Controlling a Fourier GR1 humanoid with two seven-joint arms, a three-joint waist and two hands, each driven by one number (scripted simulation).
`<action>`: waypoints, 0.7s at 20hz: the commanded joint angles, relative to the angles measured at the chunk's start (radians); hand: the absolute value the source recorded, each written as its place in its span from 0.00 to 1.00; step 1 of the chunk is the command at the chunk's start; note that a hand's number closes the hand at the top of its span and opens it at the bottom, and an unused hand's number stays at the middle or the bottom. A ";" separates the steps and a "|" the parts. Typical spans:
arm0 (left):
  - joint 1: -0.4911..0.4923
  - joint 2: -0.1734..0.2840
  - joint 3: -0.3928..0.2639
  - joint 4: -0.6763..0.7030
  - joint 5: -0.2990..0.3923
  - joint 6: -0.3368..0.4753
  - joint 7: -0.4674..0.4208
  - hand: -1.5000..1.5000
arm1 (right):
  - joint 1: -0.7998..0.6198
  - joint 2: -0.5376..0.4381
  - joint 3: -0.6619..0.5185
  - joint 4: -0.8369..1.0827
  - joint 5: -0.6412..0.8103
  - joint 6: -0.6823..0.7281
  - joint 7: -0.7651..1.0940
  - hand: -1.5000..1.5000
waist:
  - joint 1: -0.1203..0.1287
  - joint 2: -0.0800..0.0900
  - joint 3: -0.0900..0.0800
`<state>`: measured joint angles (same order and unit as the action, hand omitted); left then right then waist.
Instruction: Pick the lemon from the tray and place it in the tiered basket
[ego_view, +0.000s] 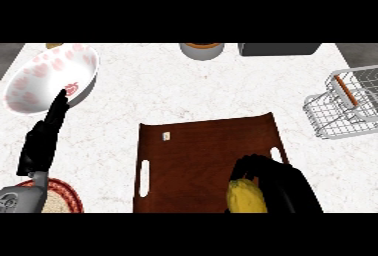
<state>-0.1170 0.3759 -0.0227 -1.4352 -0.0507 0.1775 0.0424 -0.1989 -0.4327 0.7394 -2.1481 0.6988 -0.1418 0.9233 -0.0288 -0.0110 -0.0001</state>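
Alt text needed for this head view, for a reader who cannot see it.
The right hand curls round a yellow lemon over the brown tray. A wire tiered basket stands at the right, and the open left hand rests near a patterned bowl.

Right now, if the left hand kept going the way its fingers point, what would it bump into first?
Probably the bowl. The left hand points up and away, its fingertips already showing against the bowl's near rim. Its height above the counter is hard to judge, so it might pass over.
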 joint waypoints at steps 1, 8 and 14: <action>0.038 -0.018 -0.008 -0.016 -0.002 0.002 -0.021 0.50 | -0.015 -0.049 -0.126 -0.226 0.043 0.004 0.064 1.00 | 0.007 0.001 -0.001; -0.028 -0.046 -0.028 -0.006 -0.049 0.021 0.015 0.50 | -0.127 -0.166 -0.423 -0.315 -0.055 0.195 0.125 1.00 | 0.021 0.007 0.000; -0.030 -0.003 0.039 0.021 0.003 -0.044 -0.024 0.50 | -0.232 -0.228 -0.651 -0.267 -0.317 0.376 0.107 1.00 | 0.020 0.008 -0.001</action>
<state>-0.1459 0.3505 -0.0196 -1.4328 -0.0733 0.1663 0.0487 -0.3941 -0.6245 0.2351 -2.3154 0.6095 0.1069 0.9874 -0.0090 -0.0035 -0.0006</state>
